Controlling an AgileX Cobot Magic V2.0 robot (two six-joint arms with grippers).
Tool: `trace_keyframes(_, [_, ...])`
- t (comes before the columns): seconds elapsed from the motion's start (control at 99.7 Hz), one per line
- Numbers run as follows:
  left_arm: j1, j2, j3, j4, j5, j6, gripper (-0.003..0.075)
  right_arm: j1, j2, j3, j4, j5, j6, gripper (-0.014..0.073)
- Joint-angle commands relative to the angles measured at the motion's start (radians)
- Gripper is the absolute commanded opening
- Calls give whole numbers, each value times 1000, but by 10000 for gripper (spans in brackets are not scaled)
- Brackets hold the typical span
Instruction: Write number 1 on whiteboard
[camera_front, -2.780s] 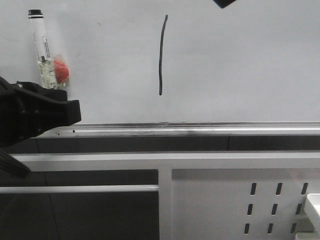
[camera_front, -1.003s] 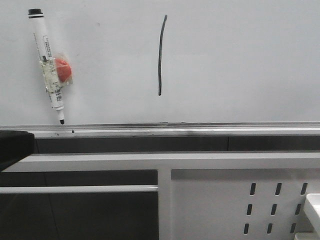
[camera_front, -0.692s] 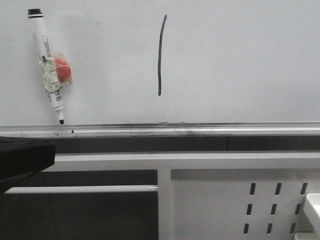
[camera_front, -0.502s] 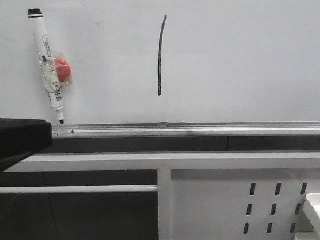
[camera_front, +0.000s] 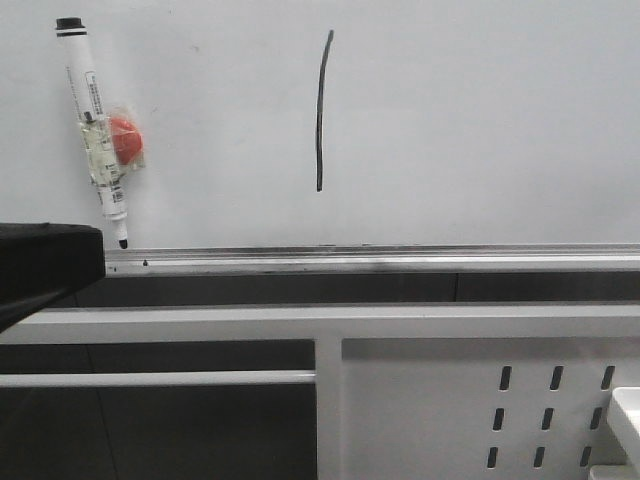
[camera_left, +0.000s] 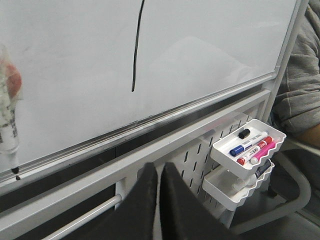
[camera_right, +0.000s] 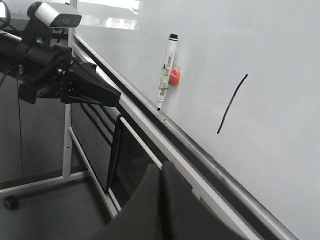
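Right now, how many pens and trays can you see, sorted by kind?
Pen on the whiteboard: 1
Pens in the upper tray: 4
Trays, counting the lower tray, whose contents are unclear: 2
Total: 7

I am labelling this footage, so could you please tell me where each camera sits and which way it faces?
Front view: faces the glossy white whiteboard head-on; the black left arm intrudes at the left edge.
Left wrist view: behind the shut left gripper, facing the board, silver rail and white marker trays.
Right wrist view: behind the shut right gripper, looking obliquely along the board towards the left arm.
All three share the thin black number 1 and the magnet-held white marker pen.
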Motion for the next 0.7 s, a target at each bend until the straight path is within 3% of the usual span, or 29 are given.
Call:
trace_keyframes(0.0, [-6, -19, 36, -12, -224, -19, -20, -4, 7, -24, 2, -83, 2, -69])
trace_keyframes(0.271, [-6, -56, 34, -87, -224, -19, -20, -4, 7, -24, 2, -83, 2, -69])
trace_keyframes(0.472, [2, -222, 34, -98, -224, 4, -20, -4, 7, -24, 2, -83, 2, -69])
trace_keyframes(0.572, [59, -370, 36, -69, -212, 72, -20, -4, 7, -24, 2, -83, 2, -69])
trace_keyframes(0.692, [218, -578, 36, 40, -118, 149, -20, -4, 7, -24, 2, -83, 2, -69])
